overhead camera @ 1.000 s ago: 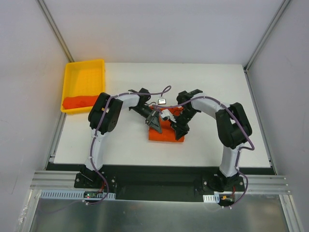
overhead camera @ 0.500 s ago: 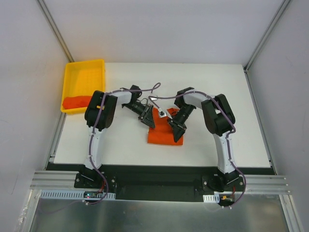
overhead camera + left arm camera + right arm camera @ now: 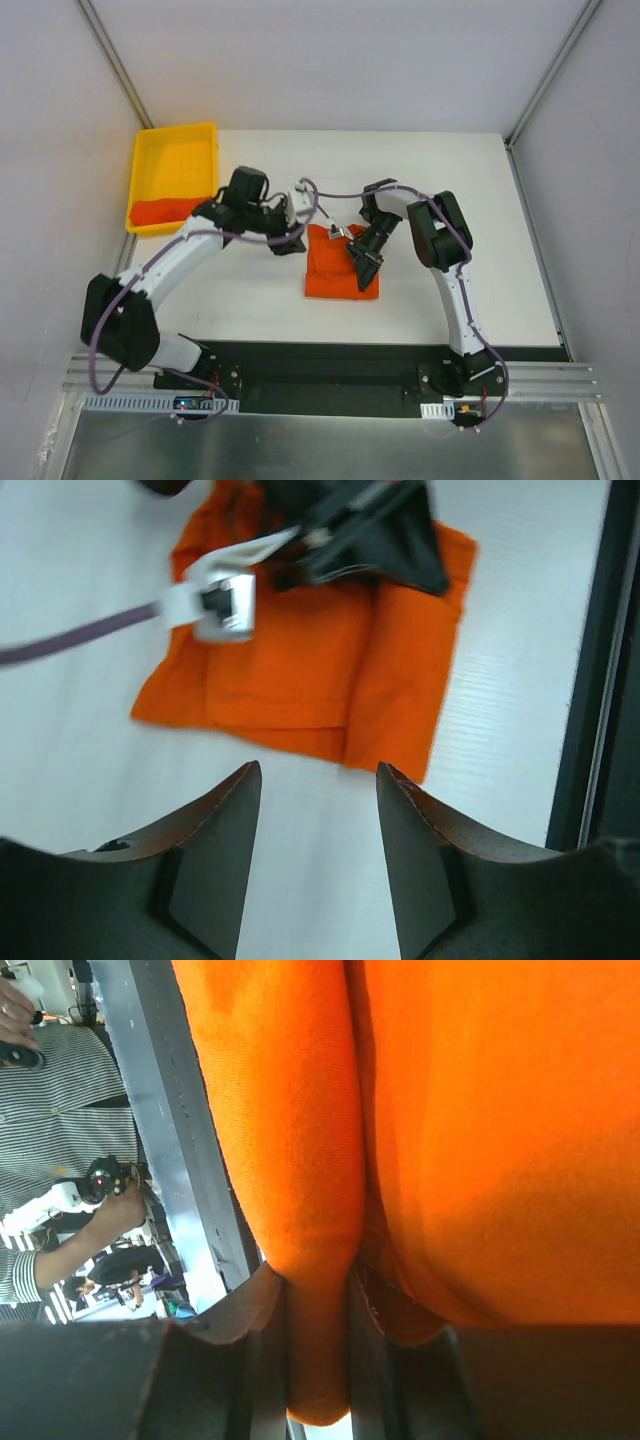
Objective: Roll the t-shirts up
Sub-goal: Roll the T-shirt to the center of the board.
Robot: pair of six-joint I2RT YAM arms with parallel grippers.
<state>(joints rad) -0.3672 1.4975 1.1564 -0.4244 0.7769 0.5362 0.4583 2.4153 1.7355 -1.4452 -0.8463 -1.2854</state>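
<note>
While the right claw [image 3: 315,1290] pinches a fold of the orange t-shirt [image 3: 335,275], we note the left claw [image 3: 318,775] parted and empty beside it.

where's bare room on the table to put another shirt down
The widest bare patch is the right side of the table, between the right arm and the right edge. The far strip behind the folded t-shirt is free. Crowded: the centre, where both arms meet over that shirt, and the left, spanned by the left arm beside the yellow tray.
</note>
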